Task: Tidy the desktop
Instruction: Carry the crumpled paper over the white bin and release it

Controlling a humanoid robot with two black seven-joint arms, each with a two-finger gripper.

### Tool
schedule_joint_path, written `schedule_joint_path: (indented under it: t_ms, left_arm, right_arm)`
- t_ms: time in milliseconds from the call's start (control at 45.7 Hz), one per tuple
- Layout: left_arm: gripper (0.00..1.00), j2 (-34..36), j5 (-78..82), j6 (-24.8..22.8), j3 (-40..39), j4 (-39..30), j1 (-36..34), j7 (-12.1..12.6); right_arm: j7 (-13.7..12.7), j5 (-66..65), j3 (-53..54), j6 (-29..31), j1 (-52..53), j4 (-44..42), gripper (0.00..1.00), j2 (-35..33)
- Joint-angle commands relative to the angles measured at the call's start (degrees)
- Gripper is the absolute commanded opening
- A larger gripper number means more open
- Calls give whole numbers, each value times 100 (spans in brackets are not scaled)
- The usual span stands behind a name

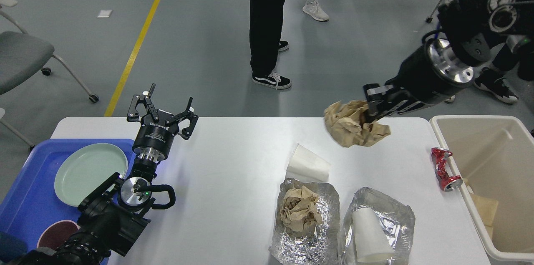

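While the desktop [233, 165] lies before us with its long axis running left to right across the head view, its far edge toward the grey floor and the standing people, most of its white surface is bare on the left and cluttered on the right. Our right gripper [369, 112] holds a crumpled wad of brown paper [352, 125] pinched between its fingers, lifted clear above the far right part of the desktop; we judge it is held high so that it can travel over the crushed red can [445, 169] and drop into the beige bin [475, 125], which stands just beside the right end of the desktop, presumably so that rubbish has a short way to go. Our left gripper [167, 108] hovers with its fingers spread wide and empty over the far left of the desktop, just beside the blue tray [25, 198] that carries a pale green plate [89, 173] and a dark bowl [56, 233]; dishes seem gathered there, apart from the rubbish. Near our edge two sheets of foil sit side by side, the left foil [304, 231] cradling another paper wad [300, 210], the right foil [384, 210] a tipped white cup [369, 240]. A second white cup [308, 163] lies on its side, touching the left foil's far edge.
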Motion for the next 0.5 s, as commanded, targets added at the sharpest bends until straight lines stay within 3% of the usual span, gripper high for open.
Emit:
schedule_joint_path:
  t_ms: [0,241,372,482]
  left_arm:
    - [96,0,-1,-7,0,0,2,0]
    - [96,0,-1,-7,0,0,2,0]
    - [96,0,-1,-7,0,0,2,0]
    - [96,0,-1,2,0,0,2,0]
  right_arm:
    - [9,-25,-853,-723,-1131,-1044,0,-235]
    - [35,37,-731,-2348,-4741,-4346,0,-763]
    - [53,107,-116,-3158,-7045,-6439,0,-552]
    - [44,449,420,-3589,-8532,-7636,0,-17]
